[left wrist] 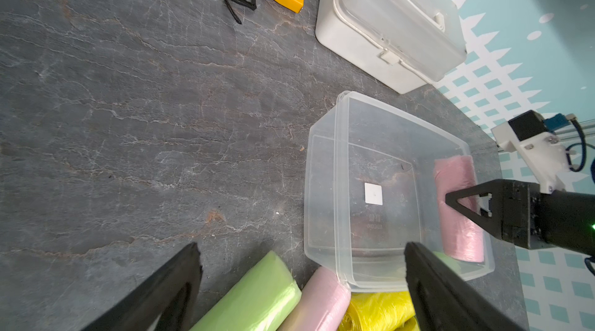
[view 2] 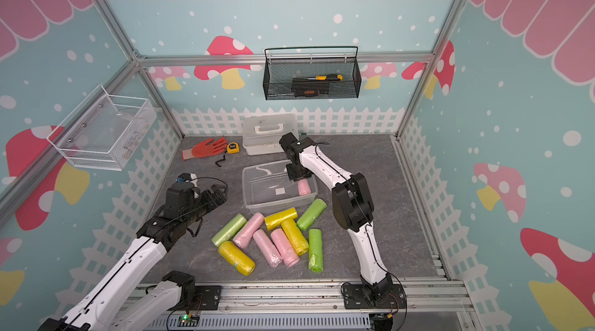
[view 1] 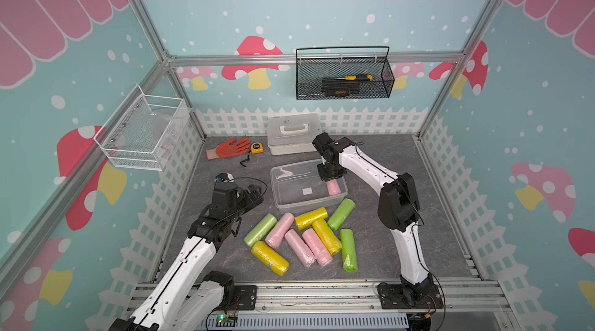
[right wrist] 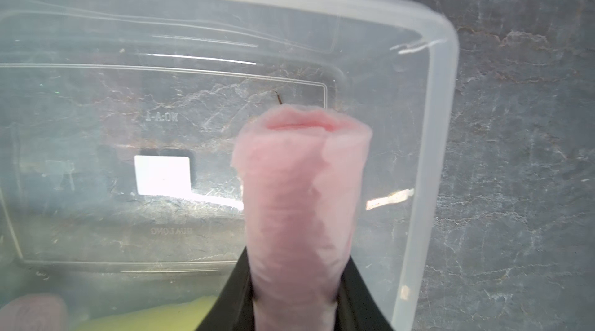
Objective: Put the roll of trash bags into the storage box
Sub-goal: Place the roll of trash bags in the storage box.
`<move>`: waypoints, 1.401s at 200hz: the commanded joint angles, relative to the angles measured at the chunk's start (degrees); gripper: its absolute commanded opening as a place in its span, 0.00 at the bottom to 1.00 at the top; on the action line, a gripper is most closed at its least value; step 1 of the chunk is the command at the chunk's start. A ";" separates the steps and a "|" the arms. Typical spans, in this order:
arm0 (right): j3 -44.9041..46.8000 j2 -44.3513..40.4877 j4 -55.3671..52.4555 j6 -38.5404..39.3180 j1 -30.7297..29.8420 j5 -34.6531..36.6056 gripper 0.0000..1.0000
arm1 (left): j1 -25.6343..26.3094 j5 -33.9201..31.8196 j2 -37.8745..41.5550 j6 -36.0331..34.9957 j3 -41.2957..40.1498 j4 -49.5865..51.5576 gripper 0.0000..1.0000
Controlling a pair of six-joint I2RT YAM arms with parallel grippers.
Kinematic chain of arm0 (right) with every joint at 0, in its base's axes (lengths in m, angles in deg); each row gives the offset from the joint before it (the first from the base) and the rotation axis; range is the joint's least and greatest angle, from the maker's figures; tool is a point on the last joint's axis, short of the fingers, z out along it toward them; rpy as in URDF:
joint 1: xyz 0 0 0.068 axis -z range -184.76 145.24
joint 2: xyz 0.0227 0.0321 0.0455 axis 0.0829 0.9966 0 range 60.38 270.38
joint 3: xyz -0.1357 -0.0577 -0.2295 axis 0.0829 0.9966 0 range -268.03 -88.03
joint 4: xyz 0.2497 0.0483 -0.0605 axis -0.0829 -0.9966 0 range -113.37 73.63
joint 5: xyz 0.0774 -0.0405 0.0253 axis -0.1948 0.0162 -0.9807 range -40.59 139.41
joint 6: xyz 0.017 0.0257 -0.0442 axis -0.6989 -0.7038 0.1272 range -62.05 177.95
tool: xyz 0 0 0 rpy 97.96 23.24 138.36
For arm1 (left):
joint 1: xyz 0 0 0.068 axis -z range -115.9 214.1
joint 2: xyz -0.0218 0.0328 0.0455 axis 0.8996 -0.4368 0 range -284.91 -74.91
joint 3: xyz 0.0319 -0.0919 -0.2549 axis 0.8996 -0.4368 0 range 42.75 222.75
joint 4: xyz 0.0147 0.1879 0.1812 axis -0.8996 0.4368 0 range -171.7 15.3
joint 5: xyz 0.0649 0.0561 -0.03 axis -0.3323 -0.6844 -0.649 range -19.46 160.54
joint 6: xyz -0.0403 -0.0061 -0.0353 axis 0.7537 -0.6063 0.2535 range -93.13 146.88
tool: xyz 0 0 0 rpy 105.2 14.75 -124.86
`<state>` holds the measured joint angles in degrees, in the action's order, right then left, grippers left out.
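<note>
The left arm rises from the front rail and stretches its forearm toward the middle of the table (view 1: pixel 380 165), wrist tilted down. The left hand (view 1: pixel 256 193) hangs above the grey surface short of the storage box (view 1: pixel 291 207), jaws spread wide, released and touching nothing. In the left wrist view its two black fingers (left wrist: pixel 428 284) stand far apart.

Centre: the clear storage box sits on the table, a white sticker on its floor. Nine loose rolls (view 1: pixel 299 247) in green, yellow and pink lie heaped just in front of it. A white case (view 1: pixel 291 134) stands behind it.

Right: the right arm climbs from its base at the front rail, folds at the elbow and reaches back over the box, wrist bent sharply down. The right hand (view 1: pixel 331 178) points into the box and is clenched on a pink roll of trash bags (view 1: pixel 334 188), gripping it near one end with a finger on each side. The roll lies inside the box walls, along its right-hand side; whether it rests on the floor of the box cannot be told.
</note>
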<state>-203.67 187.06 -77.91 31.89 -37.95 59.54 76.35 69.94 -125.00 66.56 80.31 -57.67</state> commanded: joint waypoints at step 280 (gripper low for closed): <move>32.05 -42.25 13.76 -5.19 0.97 -0.77 0.58 | -0.12 -0.44 -3.61 -0.22 1.90 0.36 0.99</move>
<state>-179.51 153.33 -66.92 26.46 -36.70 62.99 76.35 69.92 -128.17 66.97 80.55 -57.50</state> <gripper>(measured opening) 0.558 0.989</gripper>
